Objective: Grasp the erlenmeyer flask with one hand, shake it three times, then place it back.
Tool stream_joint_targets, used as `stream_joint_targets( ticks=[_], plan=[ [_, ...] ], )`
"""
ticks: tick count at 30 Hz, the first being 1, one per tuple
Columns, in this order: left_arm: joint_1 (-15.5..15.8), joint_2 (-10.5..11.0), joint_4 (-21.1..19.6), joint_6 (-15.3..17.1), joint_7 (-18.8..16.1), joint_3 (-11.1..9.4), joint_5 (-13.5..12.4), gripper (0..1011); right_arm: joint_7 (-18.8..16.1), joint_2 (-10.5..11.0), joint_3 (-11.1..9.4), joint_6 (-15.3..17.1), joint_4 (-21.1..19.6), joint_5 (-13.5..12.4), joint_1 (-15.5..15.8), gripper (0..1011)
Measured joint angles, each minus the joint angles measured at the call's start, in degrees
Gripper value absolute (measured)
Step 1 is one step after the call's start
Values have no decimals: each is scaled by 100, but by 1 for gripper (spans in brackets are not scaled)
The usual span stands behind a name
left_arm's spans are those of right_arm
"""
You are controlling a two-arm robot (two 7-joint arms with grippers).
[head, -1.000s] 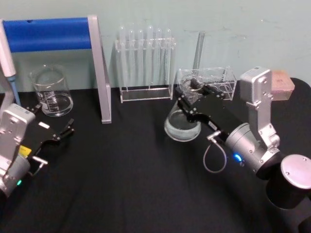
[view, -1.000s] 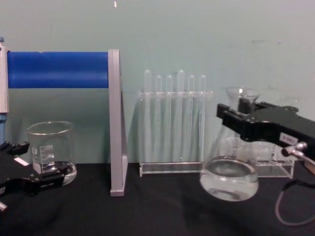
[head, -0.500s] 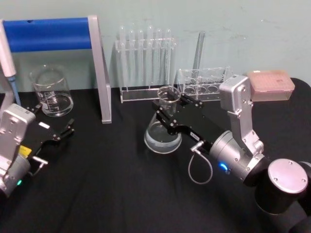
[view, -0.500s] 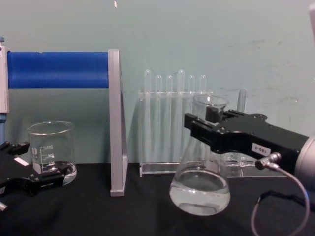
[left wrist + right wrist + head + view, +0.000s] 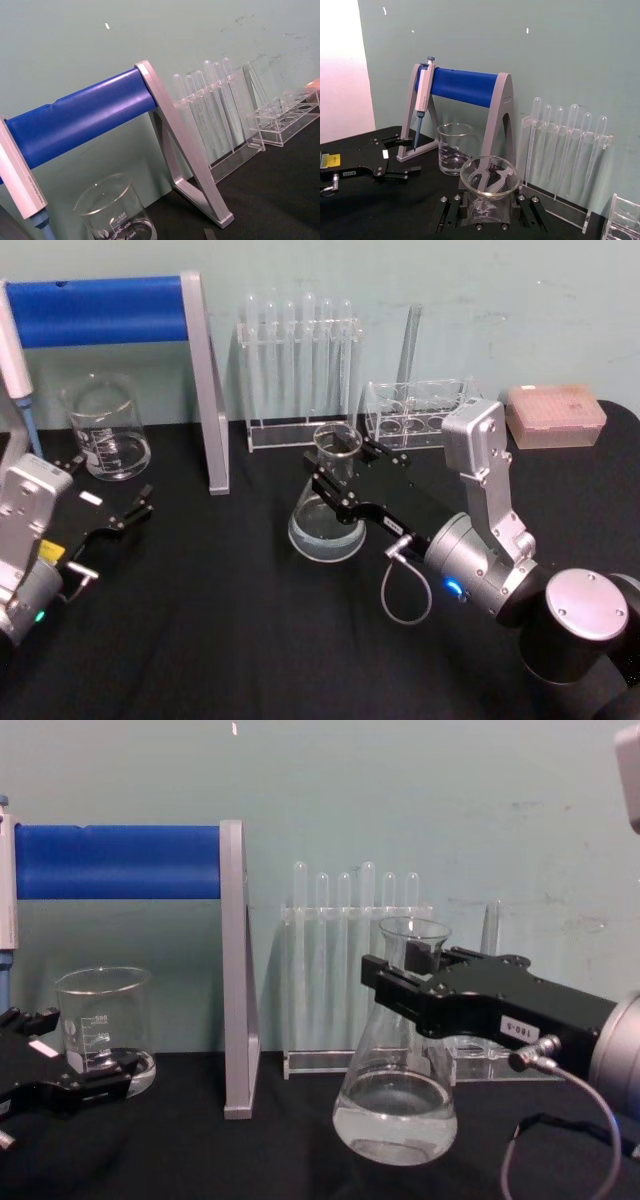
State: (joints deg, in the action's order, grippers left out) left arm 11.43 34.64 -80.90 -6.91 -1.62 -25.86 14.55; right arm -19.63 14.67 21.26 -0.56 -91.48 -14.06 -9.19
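The erlenmeyer flask [image 5: 325, 515] is clear glass with a little clear liquid in its wide base [image 5: 396, 1115]. My right gripper [image 5: 335, 478] is shut on its neck, and the flask stands upright at or just above the black table, in front of the test tube rack. From the right wrist camera the flask's flared rim [image 5: 489, 176] sits between the black jaws. The left gripper [image 5: 110, 492] rests open low on the left, in front of the beaker, holding nothing.
A glass beaker [image 5: 105, 428] stands back left under a blue-barred pipette stand [image 5: 110, 310]. A test tube rack [image 5: 298, 365] and a clear rack with a tall glass tube in it line the back wall. A pink tip box [image 5: 556, 412] sits back right.
My right gripper has carried the flask leftward and downward, from high near the clear rack to low over the table centre. The left arm has not moved.
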Motion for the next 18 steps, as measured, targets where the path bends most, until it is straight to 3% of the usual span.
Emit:
stream_joint_targets(
  ticks=[18],
  plan=[
    [0, 0, 0, 0, 0, 0, 0, 1001, 28, 11, 39, -17, 97, -35, -4, 450]
  ],
)
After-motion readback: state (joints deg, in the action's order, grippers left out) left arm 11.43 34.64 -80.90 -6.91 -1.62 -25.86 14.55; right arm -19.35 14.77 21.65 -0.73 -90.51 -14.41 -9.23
